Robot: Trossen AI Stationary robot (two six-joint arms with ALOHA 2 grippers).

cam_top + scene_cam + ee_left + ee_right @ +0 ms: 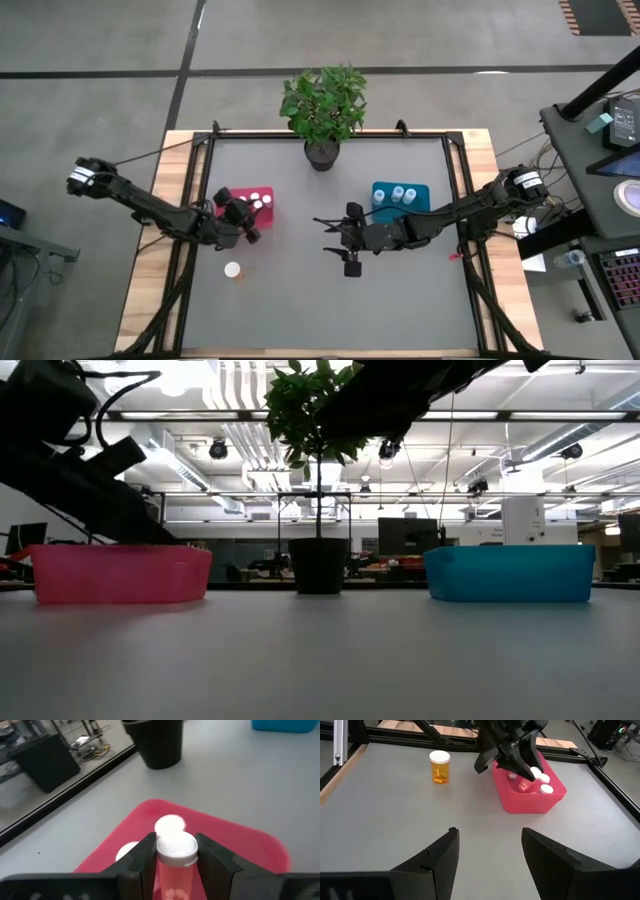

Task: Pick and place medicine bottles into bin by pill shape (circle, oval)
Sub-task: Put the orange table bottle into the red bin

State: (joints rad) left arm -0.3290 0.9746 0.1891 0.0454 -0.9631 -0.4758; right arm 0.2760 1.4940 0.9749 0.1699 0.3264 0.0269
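Note:
My left gripper hangs over the red bin, shut on a medicine bottle with a white cap and a clear body holding pink pills. Two more white-capped bottles lie in the red bin below it. One orange bottle stands upright on the table near the front left, also seen in the right wrist view. The teal bin holds three bottles. My right gripper stands open above the table's middle, with nothing between its fingers. My left gripper pinches the bottle's body just under the white cap between its two fingers, one on each side. The fingers slant down from the table's left. The bottle is still partly inside the red bin, its cap pointing away from the wrist.
A black pot with a green plant stands at the far middle, between the two bins. A black frame runs round the grey table top. Bare table lies in front of both bins.

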